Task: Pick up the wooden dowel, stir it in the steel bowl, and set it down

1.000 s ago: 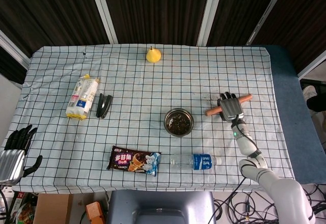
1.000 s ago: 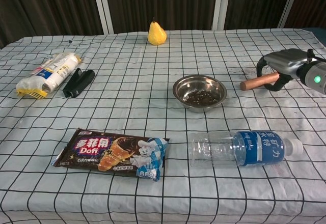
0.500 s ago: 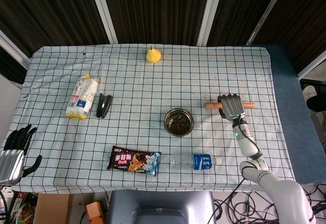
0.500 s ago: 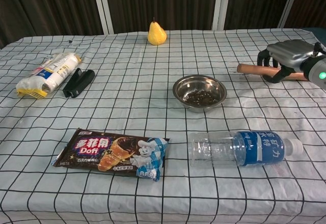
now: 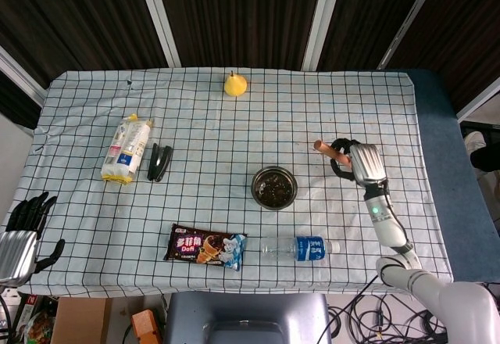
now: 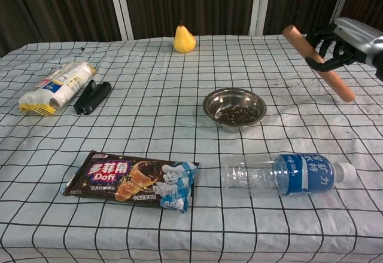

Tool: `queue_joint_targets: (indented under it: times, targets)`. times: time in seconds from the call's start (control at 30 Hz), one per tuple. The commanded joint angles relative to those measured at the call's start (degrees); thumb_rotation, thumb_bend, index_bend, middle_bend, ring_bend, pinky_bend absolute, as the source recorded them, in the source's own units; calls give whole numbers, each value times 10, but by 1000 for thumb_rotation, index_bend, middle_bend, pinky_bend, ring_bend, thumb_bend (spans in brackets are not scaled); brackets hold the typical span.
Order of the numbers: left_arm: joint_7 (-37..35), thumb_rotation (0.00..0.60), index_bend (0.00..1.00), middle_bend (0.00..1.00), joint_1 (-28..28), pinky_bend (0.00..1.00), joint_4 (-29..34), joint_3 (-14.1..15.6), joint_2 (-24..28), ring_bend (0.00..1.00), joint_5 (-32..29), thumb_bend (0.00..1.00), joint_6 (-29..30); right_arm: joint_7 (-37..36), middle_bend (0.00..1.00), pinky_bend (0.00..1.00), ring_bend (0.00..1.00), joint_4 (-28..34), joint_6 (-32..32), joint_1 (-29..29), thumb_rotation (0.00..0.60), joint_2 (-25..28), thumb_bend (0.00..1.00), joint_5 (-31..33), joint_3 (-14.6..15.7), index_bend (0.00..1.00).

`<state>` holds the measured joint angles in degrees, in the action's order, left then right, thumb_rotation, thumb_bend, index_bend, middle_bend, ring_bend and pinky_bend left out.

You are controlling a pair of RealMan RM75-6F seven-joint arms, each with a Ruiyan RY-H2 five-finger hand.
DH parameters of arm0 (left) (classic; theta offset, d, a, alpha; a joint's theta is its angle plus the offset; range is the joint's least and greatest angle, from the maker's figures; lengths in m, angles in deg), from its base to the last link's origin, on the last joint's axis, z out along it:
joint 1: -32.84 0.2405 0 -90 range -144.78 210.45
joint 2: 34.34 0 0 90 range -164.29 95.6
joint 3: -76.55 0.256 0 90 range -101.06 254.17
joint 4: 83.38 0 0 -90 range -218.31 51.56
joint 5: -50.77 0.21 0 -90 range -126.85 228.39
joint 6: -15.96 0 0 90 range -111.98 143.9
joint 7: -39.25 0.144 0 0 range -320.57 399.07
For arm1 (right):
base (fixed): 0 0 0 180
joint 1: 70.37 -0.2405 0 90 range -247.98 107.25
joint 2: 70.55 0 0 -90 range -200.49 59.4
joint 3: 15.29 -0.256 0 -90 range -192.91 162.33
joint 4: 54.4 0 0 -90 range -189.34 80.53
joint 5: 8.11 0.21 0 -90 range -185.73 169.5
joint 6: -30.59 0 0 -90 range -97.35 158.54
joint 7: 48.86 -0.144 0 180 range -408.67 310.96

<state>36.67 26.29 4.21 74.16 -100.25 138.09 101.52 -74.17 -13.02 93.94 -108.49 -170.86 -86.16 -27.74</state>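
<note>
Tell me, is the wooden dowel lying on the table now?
No, the right hand holds the wooden dowel tilted in the air above the table.

I think I am working in a lab or test room, not a home. The table (image 5: 94,227) wears a checked cloth, dark slatted panels (image 5: 234,16) stand behind it, loose cables (image 5: 367,305) hang at the front, and unrelated items lie spread out.
</note>
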Motion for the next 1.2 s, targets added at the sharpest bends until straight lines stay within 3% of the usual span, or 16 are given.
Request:
queue_joint_targets:
  times: [0.03,0.2,0.4,0.7,1.0,1.2]
  targets:
    - [-1,600,0,0,0,38,1,0,1,0,1,368,1,-173,618,640,674,124,0,47,600,53,368,35,-30,965]
    - [-3,600,0,0,0,39,1,2,2,0,4,368,1,-323,618,636,674,169,-27,73,600,82,369,52,-47,965]
    - [14,600,0,0,1,37,0,-1,-4,0,-3,369,2,-440,618,636,674,163,-6,86,600,84,371,37,-63,964]
    - [20,600,0,0,-2,37,2,1,-6,0,1,369,-4,-544,618,635,674,125,-57,96,600,75,372,31,-43,964]
    - [21,600,0,0,-6,38,3,3,-7,0,4,368,-10,-593,618,629,658,68,-65,97,600,54,372,0,-16,925]
    - [23,600,0,0,-6,38,1,2,-10,0,4,368,-8,-631,617,609,617,46,-51,98,600,55,372,-31,3,750]
